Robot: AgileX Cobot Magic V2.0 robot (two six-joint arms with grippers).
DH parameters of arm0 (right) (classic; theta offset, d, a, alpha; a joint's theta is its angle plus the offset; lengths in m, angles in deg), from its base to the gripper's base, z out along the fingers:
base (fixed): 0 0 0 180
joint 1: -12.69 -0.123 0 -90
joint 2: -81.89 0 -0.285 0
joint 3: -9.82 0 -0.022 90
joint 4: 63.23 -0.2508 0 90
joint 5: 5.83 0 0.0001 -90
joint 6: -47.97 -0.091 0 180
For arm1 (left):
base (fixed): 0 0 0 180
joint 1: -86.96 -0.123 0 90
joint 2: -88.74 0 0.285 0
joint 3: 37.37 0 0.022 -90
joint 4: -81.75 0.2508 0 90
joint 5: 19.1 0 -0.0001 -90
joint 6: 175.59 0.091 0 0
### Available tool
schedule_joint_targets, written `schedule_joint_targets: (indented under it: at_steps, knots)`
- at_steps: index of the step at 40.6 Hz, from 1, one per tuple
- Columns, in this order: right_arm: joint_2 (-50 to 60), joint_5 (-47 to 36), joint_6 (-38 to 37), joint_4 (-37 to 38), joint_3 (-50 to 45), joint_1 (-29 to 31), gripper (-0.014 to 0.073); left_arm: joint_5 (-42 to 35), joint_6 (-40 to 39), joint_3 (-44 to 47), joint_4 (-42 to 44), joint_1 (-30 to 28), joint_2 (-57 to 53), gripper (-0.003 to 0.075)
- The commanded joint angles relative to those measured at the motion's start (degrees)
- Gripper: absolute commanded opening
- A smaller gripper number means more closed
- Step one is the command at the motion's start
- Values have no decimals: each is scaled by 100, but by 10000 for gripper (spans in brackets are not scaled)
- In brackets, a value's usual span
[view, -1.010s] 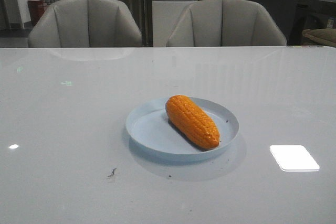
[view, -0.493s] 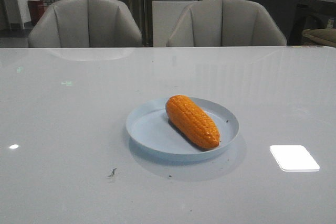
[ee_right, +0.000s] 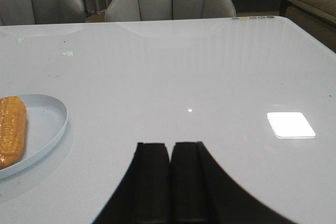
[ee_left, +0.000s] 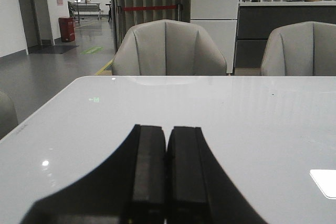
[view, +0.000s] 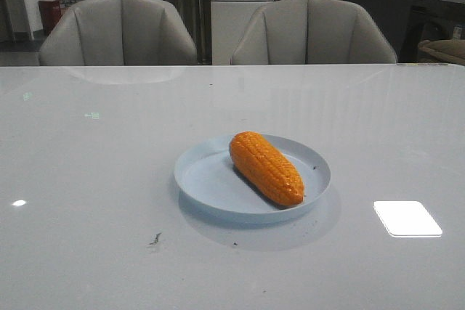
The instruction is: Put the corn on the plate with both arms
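The orange corn lies slantwise on the pale blue plate at the middle of the white table. No arm shows in the front view. In the left wrist view my left gripper is shut with nothing between its fingers, over bare table; corn and plate are out of that view. My right gripper is shut and empty too. From its wrist view the plate with the corn on it sits apart from the gripper, at the picture's edge.
Two grey chairs stand behind the table's far edge. A bright light reflection lies on the tabletop right of the plate. A small dark speck marks the table in front of the plate.
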Motion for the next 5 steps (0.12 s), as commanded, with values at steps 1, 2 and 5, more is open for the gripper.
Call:
schedule_joint_targets:
  at_steps: [1, 2, 5]
  knots:
    - [113, -437, 35, 5, 103, -3, 65, -475, -70, 12, -47, -17, -92, 90]
    - [113, -437, 35, 5, 103, -3, 65, -475, -70, 12, -47, -17, -92, 90]
    - [113, -437, 35, 5, 103, -3, 65, -475, -70, 12, -47, -17, -92, 90]
